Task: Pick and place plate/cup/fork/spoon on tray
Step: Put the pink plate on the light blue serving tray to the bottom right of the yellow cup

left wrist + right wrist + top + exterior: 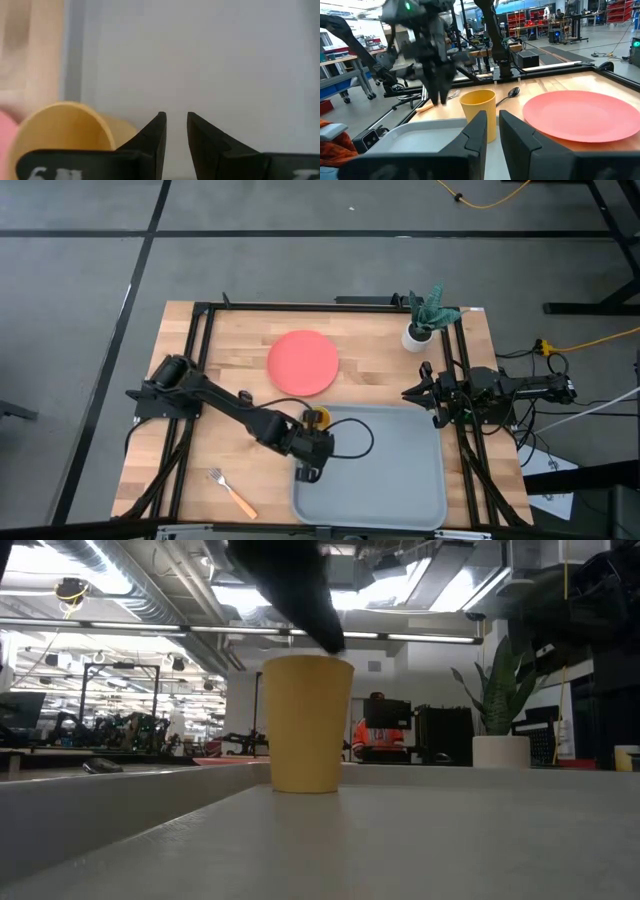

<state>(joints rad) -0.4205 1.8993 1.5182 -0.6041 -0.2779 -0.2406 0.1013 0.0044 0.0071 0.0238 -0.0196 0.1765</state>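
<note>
The yellow-orange cup (317, 418) stands upright on its base in the far left corner of the grey tray (400, 480). It also shows in the low view (306, 725) and the right wrist view (479, 107). My left gripper (308, 470) hangs over the tray's left edge, just nearer than the cup, fingers almost together and empty (175, 125). The coral plate (302, 362) lies flat on the table beyond the tray. The fork (232, 492) lies at the near left. The spoon (510, 93) lies by the plate. My right gripper (412, 393) waits slightly open at the right.
A white pot with a green plant (420, 328) stands at the table's far right corner. A black frame rail (195, 380) runs along the table's left side. A black cable (360, 442) loops over the tray next to my left arm.
</note>
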